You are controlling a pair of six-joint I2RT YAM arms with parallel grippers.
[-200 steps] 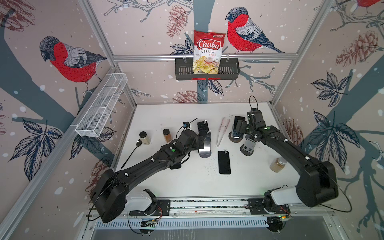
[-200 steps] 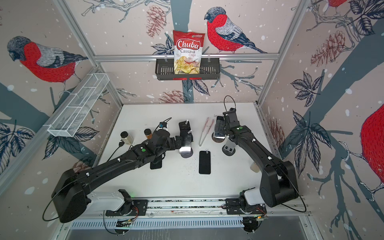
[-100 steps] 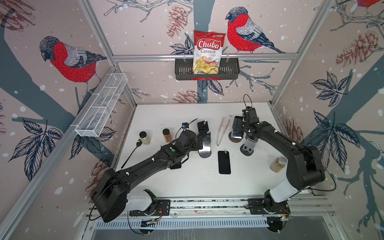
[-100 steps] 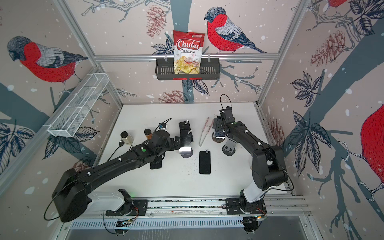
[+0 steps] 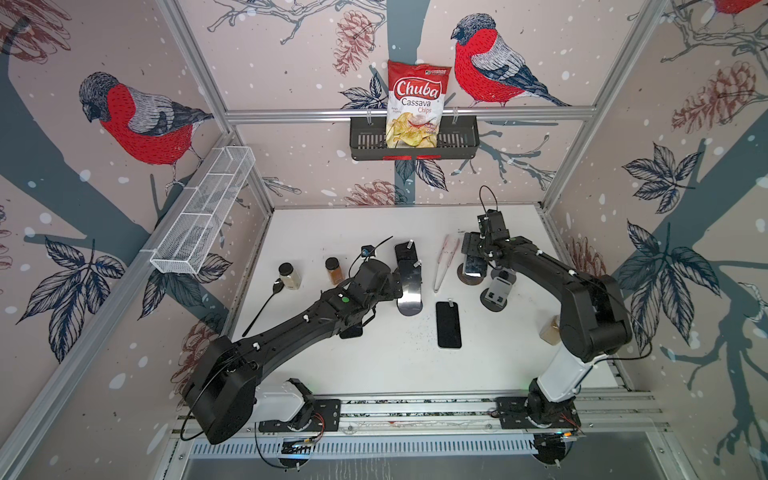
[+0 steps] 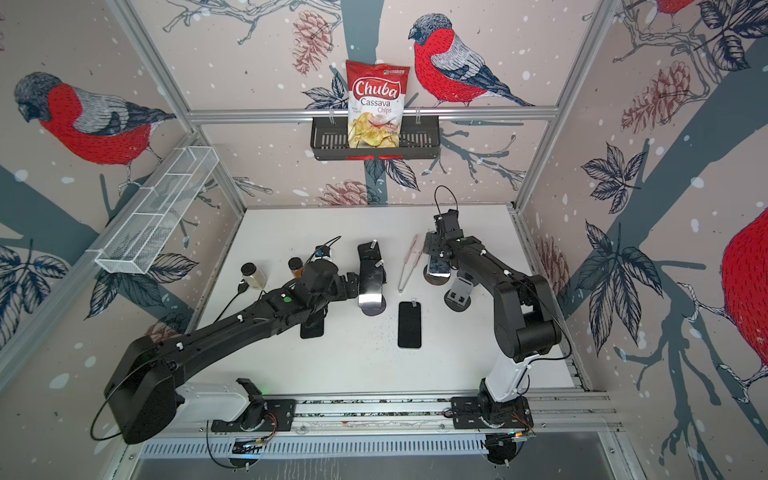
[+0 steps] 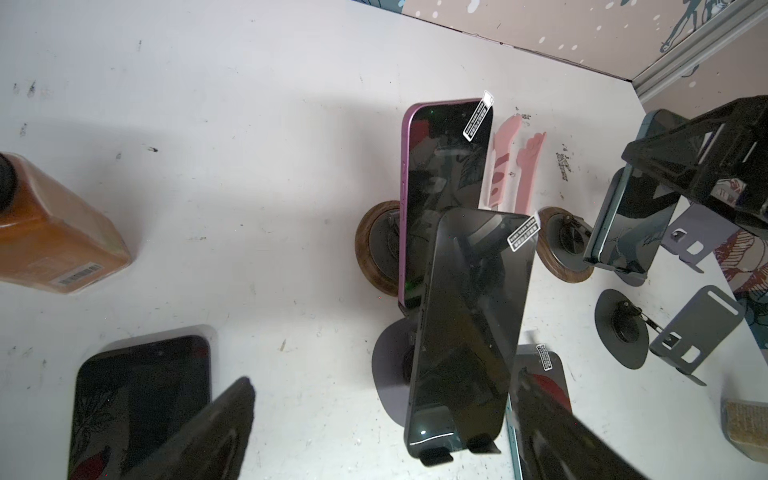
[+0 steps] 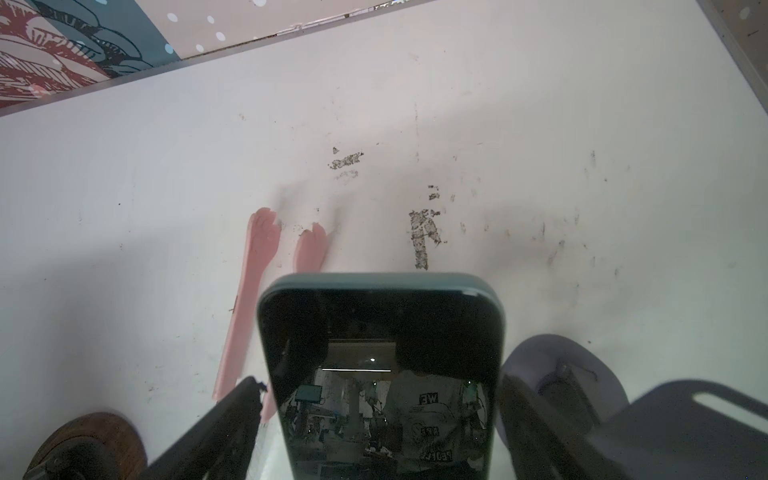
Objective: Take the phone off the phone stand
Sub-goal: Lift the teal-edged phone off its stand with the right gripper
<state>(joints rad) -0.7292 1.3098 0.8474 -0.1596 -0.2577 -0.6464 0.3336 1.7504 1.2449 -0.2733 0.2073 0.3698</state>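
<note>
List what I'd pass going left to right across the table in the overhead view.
Black spoon, pale spice jar, brown spice jar, dark phone on grey stand, pink tongs, teal phone, empty grey stand, tan jar.

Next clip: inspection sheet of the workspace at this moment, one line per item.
Surface: white table, scuffed.
Job's things: teal phone, black phone, purple phone propped up; grey stand empty.
Clutter: flat phone, second flat phone, pale jar, orange jar, tan jar, pink tongs, spoon.
Grippers: left gripper open, facing black phone; right gripper open, astride teal phone.
Cables: loop over right wrist; lead at left wrist.
Surroundings: chips bag in black basket, wire basket, bird wallpaper.
</note>
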